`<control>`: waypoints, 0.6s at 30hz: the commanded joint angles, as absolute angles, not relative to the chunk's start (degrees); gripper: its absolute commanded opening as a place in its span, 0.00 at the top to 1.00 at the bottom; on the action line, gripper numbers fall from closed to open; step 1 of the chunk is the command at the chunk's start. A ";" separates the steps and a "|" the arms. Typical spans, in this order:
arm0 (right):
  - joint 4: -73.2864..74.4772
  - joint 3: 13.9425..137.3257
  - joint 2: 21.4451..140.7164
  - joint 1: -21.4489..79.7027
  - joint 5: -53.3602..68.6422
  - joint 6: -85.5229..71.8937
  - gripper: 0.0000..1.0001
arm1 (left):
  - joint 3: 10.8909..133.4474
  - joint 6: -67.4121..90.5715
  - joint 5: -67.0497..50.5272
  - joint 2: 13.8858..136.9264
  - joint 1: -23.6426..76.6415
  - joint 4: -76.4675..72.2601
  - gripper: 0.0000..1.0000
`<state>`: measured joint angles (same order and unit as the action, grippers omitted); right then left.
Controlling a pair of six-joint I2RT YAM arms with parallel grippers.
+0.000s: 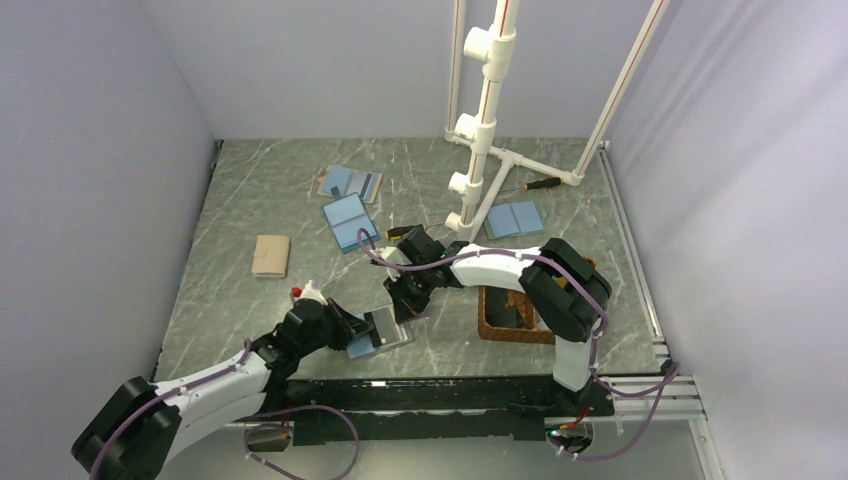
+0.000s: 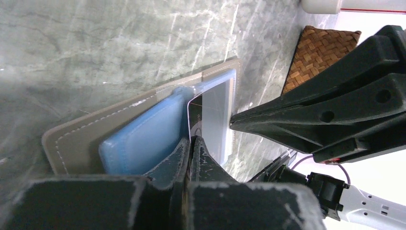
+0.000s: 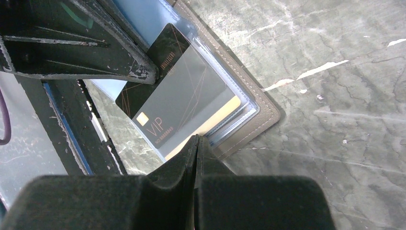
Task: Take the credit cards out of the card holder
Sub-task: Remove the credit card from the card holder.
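Note:
The card holder lies open near the table's front edge, tan outside and light blue inside. A black credit card marked VIP sticks partway out of its clear pocket, and a yellowish card shows beneath it. My left gripper is shut on the black card's thin edge; its fingers cover the middle of the card's edge in the right wrist view. My right gripper is shut, its tip on the pocket edge of the holder, with nothing seen between its fingers.
A brown wicker tray stands right of the holder, under the right arm. Three more open blue holders and a shut tan one lie farther back. A white pipe frame rises at the back, with a screwdriver beside it.

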<state>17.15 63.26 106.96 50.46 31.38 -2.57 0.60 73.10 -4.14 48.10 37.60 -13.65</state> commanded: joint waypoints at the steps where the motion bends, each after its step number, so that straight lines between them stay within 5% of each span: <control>1: 18.41 64.33 108.41 51.15 28.86 -1.96 1.00 | 0.09 71.84 -2.69 48.12 37.80 -11.16 1.00; 18: 20.22 65.66 108.35 50.94 23.60 0.26 1.00 | 11.41 71.06 2.55 23.61 37.78 29.93 1.00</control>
<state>17.72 64.66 107.63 51.09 27.94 -2.33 7.88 72.29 0.12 25.87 37.60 18.63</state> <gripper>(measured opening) 0.006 0.011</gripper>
